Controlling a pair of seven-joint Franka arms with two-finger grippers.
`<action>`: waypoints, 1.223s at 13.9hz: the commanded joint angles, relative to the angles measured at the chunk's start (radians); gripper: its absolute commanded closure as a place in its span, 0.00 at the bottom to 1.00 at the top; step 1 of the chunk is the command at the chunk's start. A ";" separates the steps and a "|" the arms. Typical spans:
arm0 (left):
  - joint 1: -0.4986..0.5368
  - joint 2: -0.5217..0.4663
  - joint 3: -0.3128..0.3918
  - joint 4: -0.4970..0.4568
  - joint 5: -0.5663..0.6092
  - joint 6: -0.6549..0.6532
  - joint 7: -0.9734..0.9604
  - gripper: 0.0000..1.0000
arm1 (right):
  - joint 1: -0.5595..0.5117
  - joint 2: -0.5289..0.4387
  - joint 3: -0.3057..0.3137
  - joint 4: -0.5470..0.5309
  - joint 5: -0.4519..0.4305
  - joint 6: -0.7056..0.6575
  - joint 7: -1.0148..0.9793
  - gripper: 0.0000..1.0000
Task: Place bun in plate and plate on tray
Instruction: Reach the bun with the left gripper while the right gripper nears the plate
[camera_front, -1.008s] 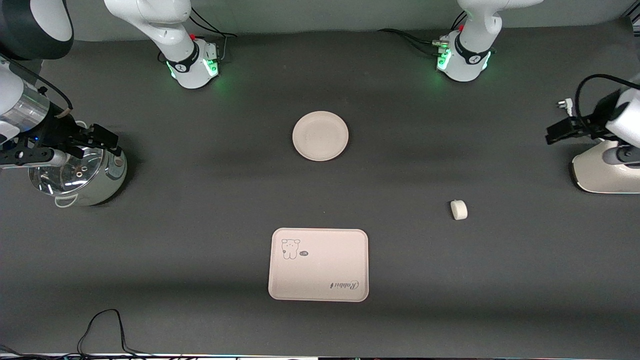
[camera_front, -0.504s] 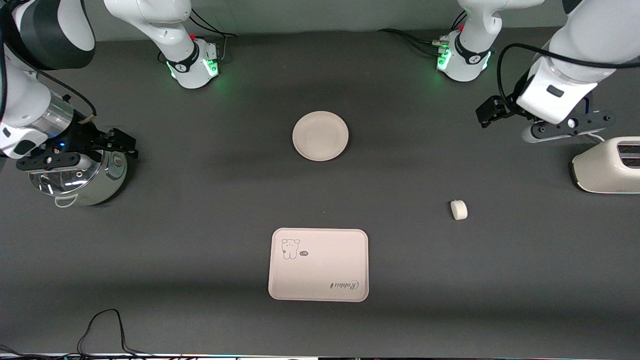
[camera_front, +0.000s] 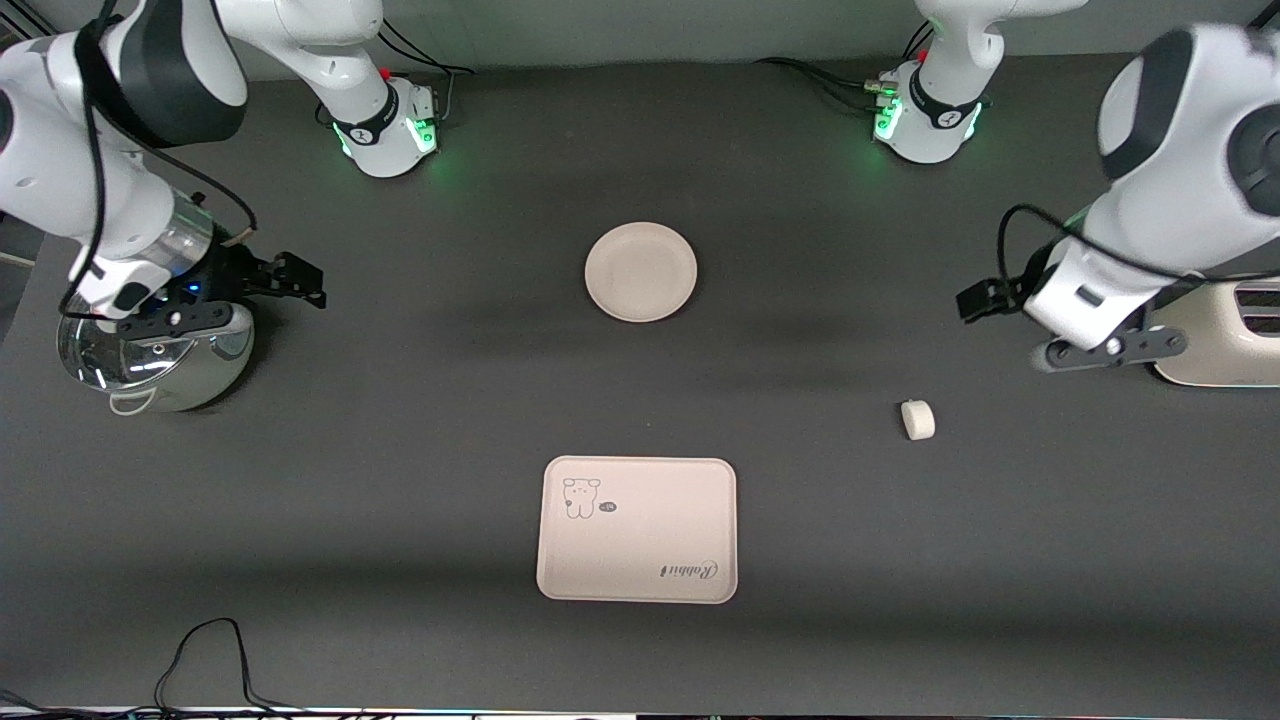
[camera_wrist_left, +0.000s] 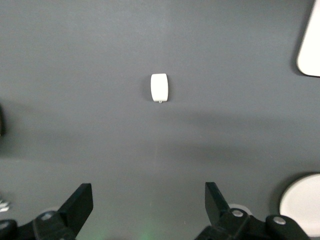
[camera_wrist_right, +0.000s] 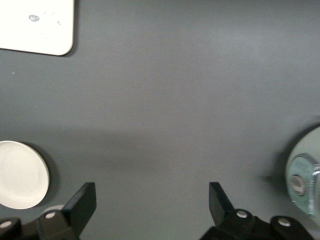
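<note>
**Both grippers open & empty, bun, plate, tray all apart**

Bun (camera_front: 917, 419) lies on dark table (camera_front: 400, 480), toward left arm's end, nothing touching it. Plate (camera_front: 640, 271) sits mid-table, nearer the robots' bases, nothing on it. Tray (camera_front: 638, 529) is nearer the front camera than the plate, bare too. Bun, plate & tray are well apart from each other w/ only open tabletop between.

Other things: cream-white pot w/ glass lid (camera_front: 150, 355) at right arm's end of table; white toaster (camera_front: 1220, 335) at left arm's end, partly hidden by the left arm. Black cable (camera_front: 200, 650) loops at table edge nearest front camera.

Left gripper (camera_wrist_left: 149, 205) is up over bare table beside the toaster, jaws spread wide, holding nothing; its wrist view shows the bun centred ahead between the fingers, well apart from them. Right gripper (camera_wrist_right: 152, 202) is over the table beside the pot, jaws wide, nothing held.

Writing: tray carries cursive "Rabbit" (camera_front: 690, 569) at one corner, small cartoon animal (camera_front: 581, 496) at the diagonal corner, w/ a tiny dark mark beside it, unreadable.
</note>
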 joint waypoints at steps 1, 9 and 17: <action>-0.006 0.085 0.001 -0.092 -0.005 0.161 0.017 0.00 | 0.002 -0.075 0.015 -0.097 0.028 0.046 0.038 0.00; -0.002 0.341 0.004 -0.180 0.083 0.553 0.029 0.00 | 0.001 -0.071 0.122 -0.150 0.070 0.132 0.132 0.00; 0.012 0.443 0.020 -0.194 0.141 0.680 0.045 0.00 | -0.001 0.010 0.245 -0.169 0.073 0.227 0.227 0.00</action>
